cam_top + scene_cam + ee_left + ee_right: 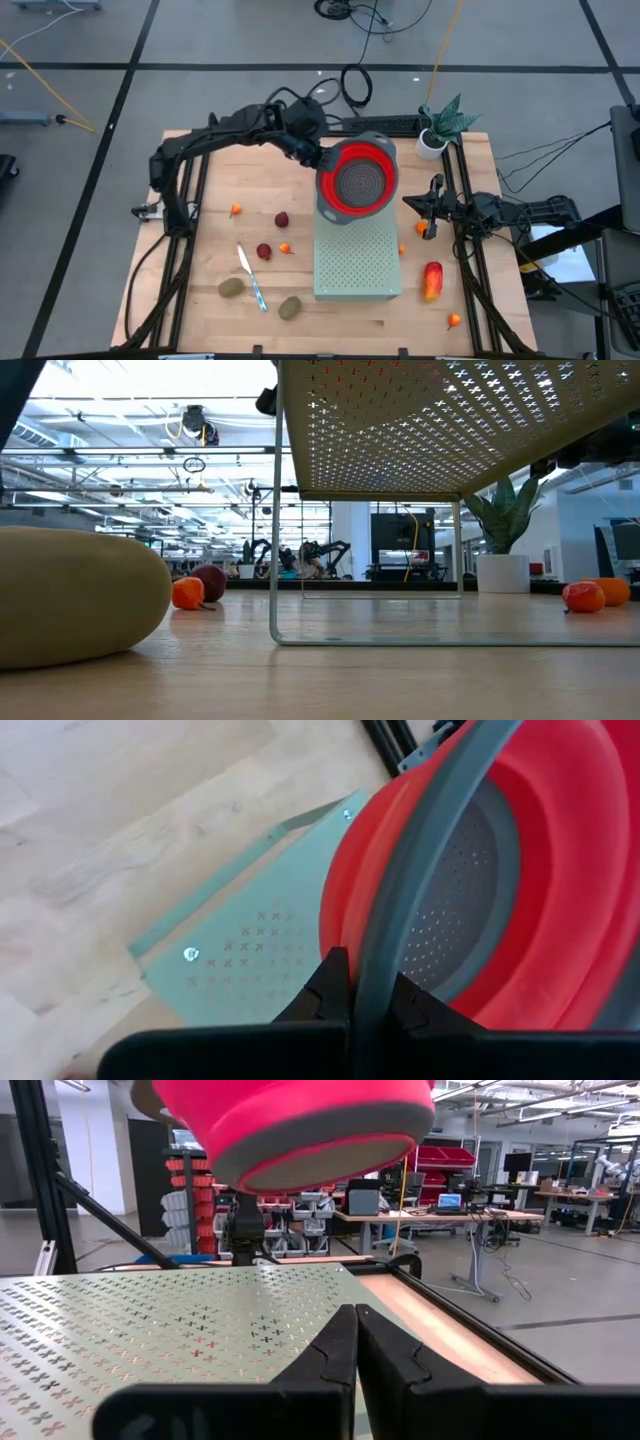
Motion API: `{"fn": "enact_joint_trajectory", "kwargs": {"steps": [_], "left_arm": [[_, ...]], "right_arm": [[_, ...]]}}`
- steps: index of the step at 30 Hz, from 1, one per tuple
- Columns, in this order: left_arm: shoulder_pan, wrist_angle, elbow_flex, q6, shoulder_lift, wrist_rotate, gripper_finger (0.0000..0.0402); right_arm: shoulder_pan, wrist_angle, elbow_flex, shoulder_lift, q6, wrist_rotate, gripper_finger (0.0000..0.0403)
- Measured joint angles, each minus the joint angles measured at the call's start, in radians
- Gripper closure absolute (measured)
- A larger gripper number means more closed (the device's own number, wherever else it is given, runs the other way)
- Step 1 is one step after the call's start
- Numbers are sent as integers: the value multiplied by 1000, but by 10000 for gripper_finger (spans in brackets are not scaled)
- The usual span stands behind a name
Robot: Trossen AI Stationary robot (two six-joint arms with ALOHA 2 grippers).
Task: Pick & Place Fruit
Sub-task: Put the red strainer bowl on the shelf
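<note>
A red collapsible bowl (357, 178) with a grey rim hangs over the far end of a pale green perforated stand (357, 262), and my left gripper (368, 985) is shut on it. My right gripper (355, 1320) waits shut at the stand's right edge (412, 201), touching nothing. Fruit lies on the wooden table: an elongated red-orange piece (432, 280), two brown-green ovals (232, 288) (290, 307), two dark red balls (282, 219) (264, 251) and several tiny orange balls, such as (235, 209). My left gripper pinches the bowl's grey rim (378, 955) on the bowl's far left side, one finger (330, 982) on the red outer wall, the other (418, 1008) inside. The fingers slant down from the table's far left. The bowl hangs tilted, lifted clear of the stand (300, 1120).
A thin knife with a light-blue handle (250, 275) lies between the ovals and the dark red balls. A potted plant (438, 130) stands at the far right corner. Black frame rails run along the table's left and right sides. Fruit and the knife lie left of the stand.
</note>
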State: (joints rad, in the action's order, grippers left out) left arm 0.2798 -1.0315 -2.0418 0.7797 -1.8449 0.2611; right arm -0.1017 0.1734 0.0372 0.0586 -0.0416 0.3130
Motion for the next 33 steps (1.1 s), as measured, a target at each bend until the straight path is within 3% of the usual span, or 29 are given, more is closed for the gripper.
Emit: {"fn": "enact_joint_trajectory", "kwargs": {"steps": [10,33], "left_arm": [[-27,-114,-78,-16,-99,2,401],[-60,-147,-79,49,-111,-16,401]], "right_arm": [[0,-1,0,0,0,0,403],[0,-3,0,0,0,0,403]]}}
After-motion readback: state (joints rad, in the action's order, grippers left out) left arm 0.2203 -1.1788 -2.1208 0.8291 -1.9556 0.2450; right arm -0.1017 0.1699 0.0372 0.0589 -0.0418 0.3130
